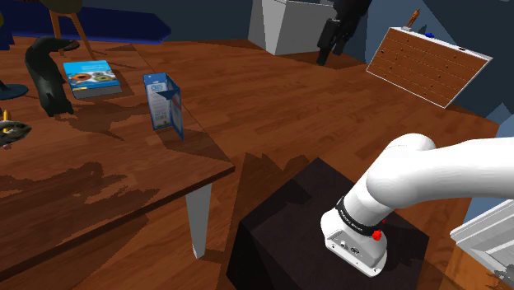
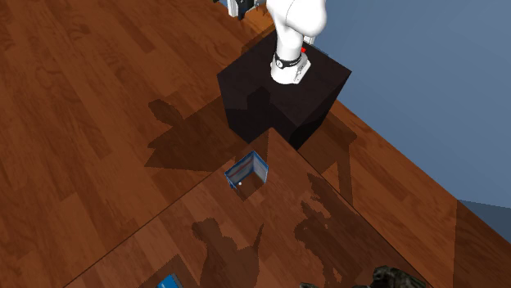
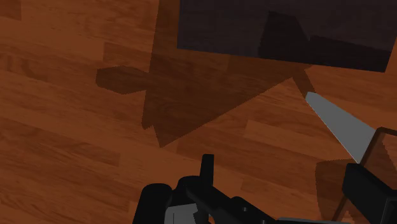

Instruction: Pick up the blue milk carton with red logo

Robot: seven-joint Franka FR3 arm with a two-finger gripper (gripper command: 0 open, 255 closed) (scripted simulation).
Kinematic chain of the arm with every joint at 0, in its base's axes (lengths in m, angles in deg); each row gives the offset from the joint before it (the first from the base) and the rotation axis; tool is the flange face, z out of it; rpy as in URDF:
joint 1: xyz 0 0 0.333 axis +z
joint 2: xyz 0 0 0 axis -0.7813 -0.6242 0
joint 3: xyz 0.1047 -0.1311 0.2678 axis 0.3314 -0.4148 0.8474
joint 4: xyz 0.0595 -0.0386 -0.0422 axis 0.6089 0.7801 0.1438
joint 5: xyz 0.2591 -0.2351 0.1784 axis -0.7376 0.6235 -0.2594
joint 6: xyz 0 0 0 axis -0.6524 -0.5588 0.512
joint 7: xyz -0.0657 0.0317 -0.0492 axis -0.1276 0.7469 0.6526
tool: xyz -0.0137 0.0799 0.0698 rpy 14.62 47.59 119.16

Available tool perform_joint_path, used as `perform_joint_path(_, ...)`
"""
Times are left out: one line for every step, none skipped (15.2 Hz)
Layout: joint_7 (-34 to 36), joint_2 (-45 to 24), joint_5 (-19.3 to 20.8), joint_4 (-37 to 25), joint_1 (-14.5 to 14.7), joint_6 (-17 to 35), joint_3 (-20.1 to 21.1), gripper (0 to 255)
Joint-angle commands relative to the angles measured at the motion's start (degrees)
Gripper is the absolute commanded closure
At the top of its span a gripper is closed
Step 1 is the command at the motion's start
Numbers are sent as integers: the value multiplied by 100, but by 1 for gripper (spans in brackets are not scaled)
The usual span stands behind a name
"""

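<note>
Carton point(image 1: 163, 100) upright on the desk point(image 1: 99, 189), hand point(image 1: 326, 49) well apart.
The blue-and-white carton stands near the desk's edge, with a book point(image 1: 91, 80) lying near it. The hand hangs over the wooden floor point(image 3: 76, 114), its fingers point(image 3: 207, 167) spread wide and holding nothing.

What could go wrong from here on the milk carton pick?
1. The hand looks down at the floor beside the stand, with the table leg close by. Swinging up from here could clip that leg or the tabletop's edge.
2. The blue carton stands upright near the edge of the table. A sideways nudge may tip it off.
</note>
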Motion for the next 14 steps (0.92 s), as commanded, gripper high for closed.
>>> perform_joint_path(0, 0, 0, 0, 0, 0, 0, 0)
perform_joint_path(104, -133, -75, -24, 30, 86, 85, 0)
perform_joint_path(206, -271, -147, -54, 59, 171, 169, 0)
perform_joint_path(306, -413, -216, -91, 86, 255, 253, 0)
perform_joint_path(405, -559, -282, -134, 114, 339, 336, 0)
perform_joint_path(503, -710, -344, -184, 139, 421, 419, 0)
perform_joint_path(600, -865, -402, -240, 163, 502, 501, 0)
perform_joint_path(696, -1023, -456, -303, 187, 581, 582, 0)
perform_joint_path(792, -1186, -505, -373, 209, 658, 662, 0)
perform_joint_path(887, -1352, -550, -449, 232, 733, 740, 0)
perform_joint_path(981, -1521, -591, -532, 252, 805, 819, 0)
perform_joint_path(1075, -1693, -628, -621, 270, 875, 897, 0)
perform_joint_path(1168, -1869, -659, -717, 289, 941, 974, 0)
perform_joint_path(1262, -2048, -685, -820, 307, 1005, 1050, 0)
